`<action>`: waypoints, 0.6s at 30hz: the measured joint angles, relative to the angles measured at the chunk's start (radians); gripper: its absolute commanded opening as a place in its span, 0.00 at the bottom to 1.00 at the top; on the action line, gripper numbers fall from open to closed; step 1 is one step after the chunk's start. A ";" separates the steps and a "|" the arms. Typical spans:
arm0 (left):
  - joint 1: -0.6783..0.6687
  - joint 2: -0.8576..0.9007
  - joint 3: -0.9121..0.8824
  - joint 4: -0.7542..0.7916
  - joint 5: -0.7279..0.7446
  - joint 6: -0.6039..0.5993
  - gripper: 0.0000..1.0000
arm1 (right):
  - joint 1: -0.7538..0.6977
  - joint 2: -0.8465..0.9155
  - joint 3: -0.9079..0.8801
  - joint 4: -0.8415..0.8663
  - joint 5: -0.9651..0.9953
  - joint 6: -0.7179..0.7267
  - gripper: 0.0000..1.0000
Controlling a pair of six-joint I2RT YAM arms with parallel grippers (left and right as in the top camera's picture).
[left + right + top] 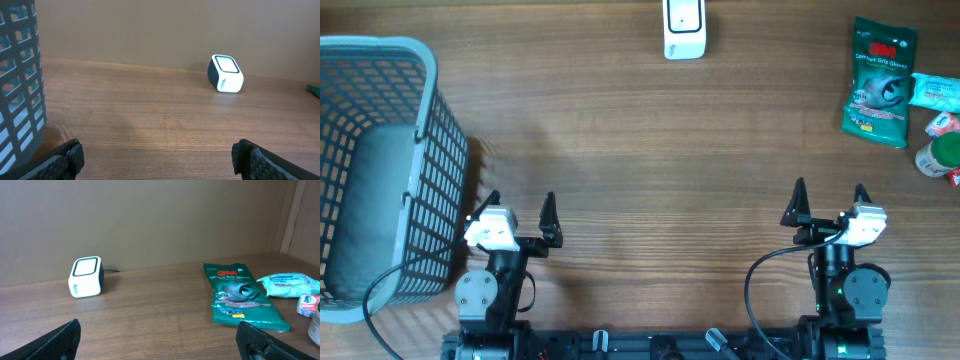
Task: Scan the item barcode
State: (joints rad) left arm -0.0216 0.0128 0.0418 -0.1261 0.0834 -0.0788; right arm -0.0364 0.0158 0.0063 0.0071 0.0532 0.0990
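A white barcode scanner (684,30) with a dark side stands at the table's far edge, also seen as the scanner (226,74) from the left wrist and the scanner (86,277) from the right wrist. A green 3M glove packet (880,82) lies flat at the far right; the right wrist view shows the packet (242,296) ahead and to the right. My left gripper (522,204) stands open near the front, nothing between its fingers. My right gripper (830,196) is open too, well short of the packet.
A grey mesh basket (428,180) stands at the left, close beside my left arm; its wall (20,80) fills the left wrist view's left edge. A light blue pouch (935,91), a small red-and-white item (942,124) and a green-lidded container (940,155) sit at the far right.
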 measured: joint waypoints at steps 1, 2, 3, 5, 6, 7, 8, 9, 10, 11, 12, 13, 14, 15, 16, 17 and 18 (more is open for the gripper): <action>0.000 0.000 0.000 0.000 0.000 0.000 1.00 | 0.003 0.000 0.000 0.000 0.000 0.000 1.00; 0.000 0.000 0.000 0.000 0.000 0.000 1.00 | 0.008 0.000 0.000 0.000 0.000 0.000 1.00; 0.000 0.000 0.000 0.000 0.000 0.000 1.00 | 0.016 0.000 0.000 0.000 0.000 0.000 1.00; 0.000 0.000 0.000 0.000 0.000 0.000 1.00 | 0.039 0.000 0.000 0.000 0.000 0.000 1.00; 0.000 0.000 0.000 0.000 0.000 0.000 1.00 | 0.043 0.000 0.000 0.000 0.000 0.000 1.00; 0.000 0.000 0.000 0.000 0.000 0.000 1.00 | 0.047 0.000 0.000 0.000 0.000 0.000 1.00; 0.000 0.000 0.000 0.000 0.000 0.000 1.00 | 0.047 0.000 0.000 0.000 0.000 0.000 1.00; 0.000 0.000 0.000 0.000 0.000 0.000 1.00 | 0.047 0.000 0.000 0.000 0.000 0.000 1.00; 0.000 0.000 0.000 0.000 0.000 0.000 1.00 | 0.047 0.000 0.000 0.000 0.000 0.000 1.00; 0.000 0.000 0.000 0.000 0.000 0.000 1.00 | 0.047 0.000 0.000 0.000 0.000 0.000 1.00; 0.000 0.000 0.000 0.000 0.000 0.000 1.00 | 0.047 0.000 0.000 0.000 0.000 0.000 1.00; 0.000 0.000 0.000 0.000 0.000 0.000 1.00 | 0.047 0.000 0.000 0.000 0.000 0.000 1.00; 0.000 0.000 0.000 0.000 0.000 0.000 1.00 | 0.047 0.000 0.000 0.000 0.000 0.000 1.00; 0.000 0.000 0.000 0.000 0.000 0.000 1.00 | 0.047 0.000 0.000 0.000 0.000 0.000 1.00; 0.000 0.000 0.000 0.000 0.000 0.000 1.00 | 0.047 0.000 0.000 0.000 0.000 0.000 1.00; 0.000 0.000 0.000 0.000 0.000 0.000 0.99 | 0.047 0.000 0.000 0.000 0.000 0.000 1.00; 0.000 0.000 0.000 0.000 0.000 0.000 1.00 | 0.047 0.000 0.000 0.000 0.000 0.000 1.00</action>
State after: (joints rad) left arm -0.0216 0.0128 0.0418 -0.1261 0.0834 -0.0792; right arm 0.0109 0.0158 0.0063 0.0071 0.0528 0.0986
